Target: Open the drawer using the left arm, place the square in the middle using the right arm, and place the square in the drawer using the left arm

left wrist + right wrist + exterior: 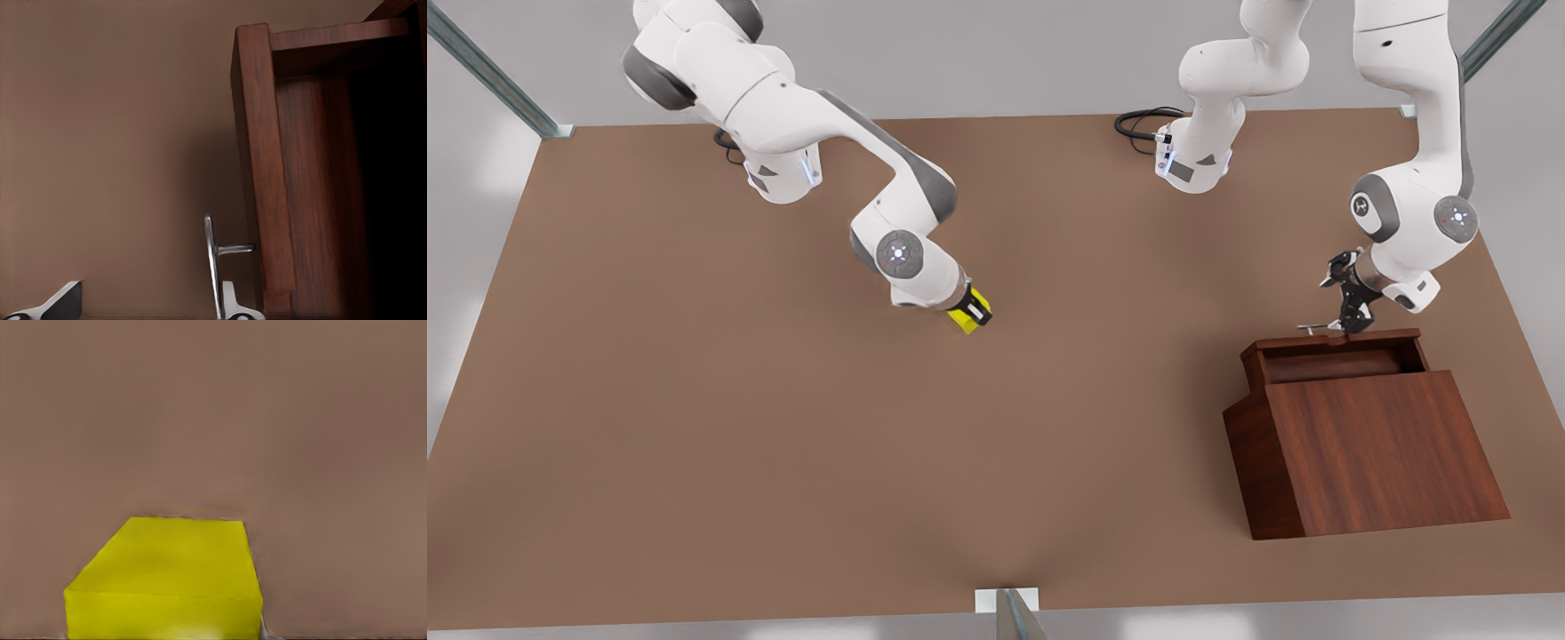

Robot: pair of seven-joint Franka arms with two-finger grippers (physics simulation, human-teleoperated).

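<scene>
Right claw (971, 313), at the front view's left of centre: clamped on the cube (971, 311), fingers on two opposite sides. Cube is low over the bare table (694, 400), near the middle; cannot tell whether it touches the surface. In the right wrist view the cube (163, 580) sits close under the camera with plain tabletop beyond.

Left claw (1352, 311), at the front view's right: at the handle (1316, 329) of the drawer (1334, 356). Drawer is pulled part way out of the box (1369, 453), cavity open to above. In the left wrist view the handle (212, 267) lies between the two fingertips (233, 303), which stand apart on either side of it.

Step in hand, as I judge: drawer opening about done; right arm placing the cube in the middle. Next calls for setting it flat, letting go and drawing clear, so the left arm can leave the handle and fetch it.

Count: one cube, one drawer, one box, two arms.
</scene>
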